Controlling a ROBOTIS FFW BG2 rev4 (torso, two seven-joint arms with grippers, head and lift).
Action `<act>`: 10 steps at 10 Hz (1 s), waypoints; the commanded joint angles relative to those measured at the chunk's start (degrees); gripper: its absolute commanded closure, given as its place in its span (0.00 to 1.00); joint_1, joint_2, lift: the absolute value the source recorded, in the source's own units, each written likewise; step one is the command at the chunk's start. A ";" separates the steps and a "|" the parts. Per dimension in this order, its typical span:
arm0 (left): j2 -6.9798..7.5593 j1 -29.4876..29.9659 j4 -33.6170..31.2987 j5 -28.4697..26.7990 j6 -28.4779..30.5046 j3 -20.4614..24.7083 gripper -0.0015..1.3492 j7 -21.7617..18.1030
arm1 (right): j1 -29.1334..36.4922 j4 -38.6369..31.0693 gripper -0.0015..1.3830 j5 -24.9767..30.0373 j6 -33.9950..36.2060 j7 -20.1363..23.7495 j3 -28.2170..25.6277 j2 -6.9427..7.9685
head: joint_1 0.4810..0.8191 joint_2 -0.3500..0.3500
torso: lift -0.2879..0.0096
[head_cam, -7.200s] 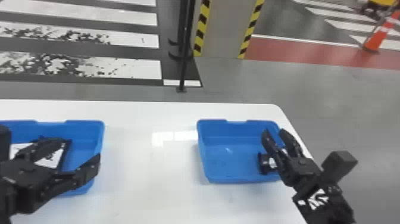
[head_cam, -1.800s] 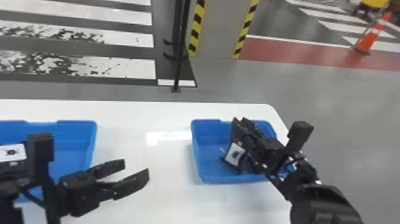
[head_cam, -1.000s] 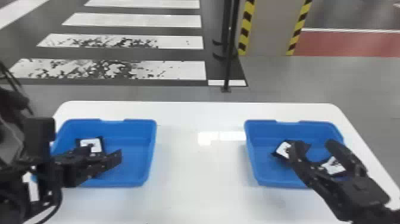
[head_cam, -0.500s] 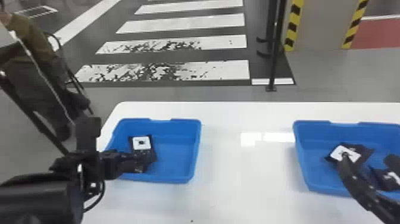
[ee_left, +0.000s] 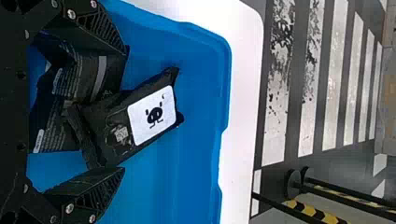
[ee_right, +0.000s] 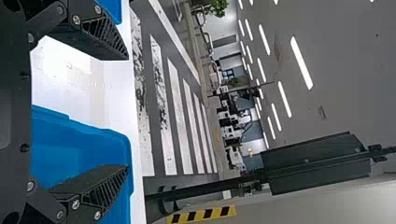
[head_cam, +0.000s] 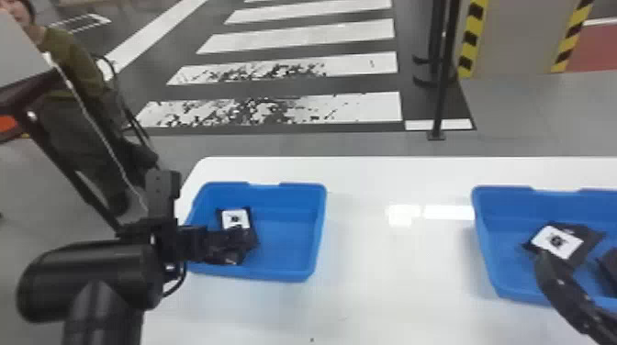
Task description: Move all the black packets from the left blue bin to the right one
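Over in the left blue bin (head_cam: pixel 287 241), a glossy black packet (ee_left: pixel 114 140) lies flat, its white label — a little dark face on it — turned up. One end overlaps another crumpled black packet (ee_left: pixel 56 105) covered in small print. In the right blue bin (head_cam: pixel 490 261), a white-labelled packet (head_cam: pixel 557 242) sits askew, label up, with a dark packet (head_cam: pixel 610 268) near it.

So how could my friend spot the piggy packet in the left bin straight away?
On the white table, find the blue bin on the left. Inside, look for the black packet nearer the bin's far side. Its white label shows a black pig-like face, while the neighbouring packet shows rows of small print.
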 commanded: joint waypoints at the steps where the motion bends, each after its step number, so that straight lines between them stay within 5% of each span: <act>1: 0.06 -2.90 5.15 -0.15 -0.82 -1.31 0.13 0.17 | -0.03 0.19 0.15 -0.37 0.47 0.07 0.00 0.00 | 0.63 0.82 | 0.50; 3: 0.67 -7.12 12.32 0.08 -1.80 -3.60 0.14 0.26 | -0.31 0.75 0.15 -0.94 0.75 0.33 0.23 0.00 | 0.63 0.80 | 0.50; 4: 1.02 -8.24 14.57 0.54 -0.82 -4.39 0.27 0.17 | -0.46 0.90 0.15 -1.17 0.75 0.33 0.23 0.00 | 0.63 0.79 | 0.50; 5: 1.55 -8.39 15.70 2.02 -0.11 -5.31 0.62 0.08 | -0.46 1.18 0.15 -1.74 0.89 0.42 0.34 0.00 | 0.63 0.78 | 0.50; 7: 1.46 -7.82 15.70 2.02 0.03 -4.97 0.86 0.08 | -0.31 1.32 0.15 -2.20 1.04 0.51 0.34 0.00 | 0.63 0.76 | 0.50; 10: 1.55 -4.03 5.57 3.85 -2.36 -4.97 0.90 -1.41 | -0.31 1.32 0.15 -2.65 1.46 0.60 0.34 0.00 | 0.63 0.75 | 0.50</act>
